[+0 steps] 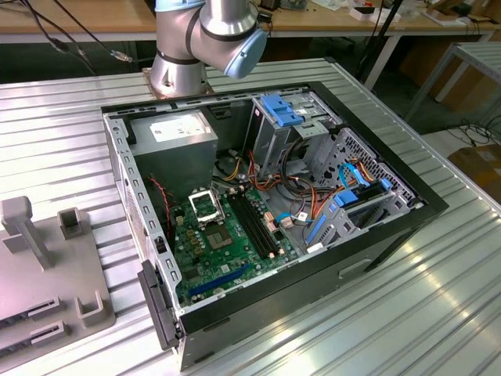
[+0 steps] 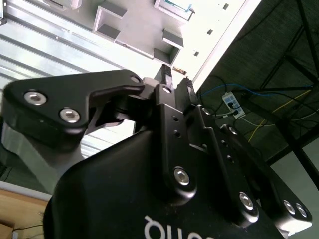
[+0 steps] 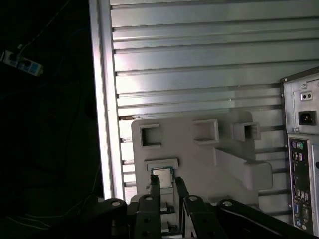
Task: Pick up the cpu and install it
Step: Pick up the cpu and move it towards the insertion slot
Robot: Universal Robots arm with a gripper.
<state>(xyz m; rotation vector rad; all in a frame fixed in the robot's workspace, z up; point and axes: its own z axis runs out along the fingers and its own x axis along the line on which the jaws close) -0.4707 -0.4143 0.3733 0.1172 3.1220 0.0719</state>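
Hovering at the pick-up step, the gripper (image 3: 167, 186) holds nothing — jaws parted only slightly, much narrower than the chip. The cpu (image 3: 162, 177) lies flat in a pocket of the grey tray (image 3: 199, 164), just beyond the fingertips (image 3: 154, 184); grasping it likely calls for squaring onto its edges.

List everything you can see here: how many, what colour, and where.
table: one, ribbed silver, under everything
fixture plate: one, grey, on the table, exterior view's left
cpu: one, silvery, in a pocket of the fixture plate
computer case: one, black, open, mid-table
motherboard: one, green, inside the computer case
socket: one, silver-framed black, on the motherboard
power supply: one, grey, inside the computer case
arm: one, silver and blue, beyond the computer case
end effector: one, black, open, poised over the cpu
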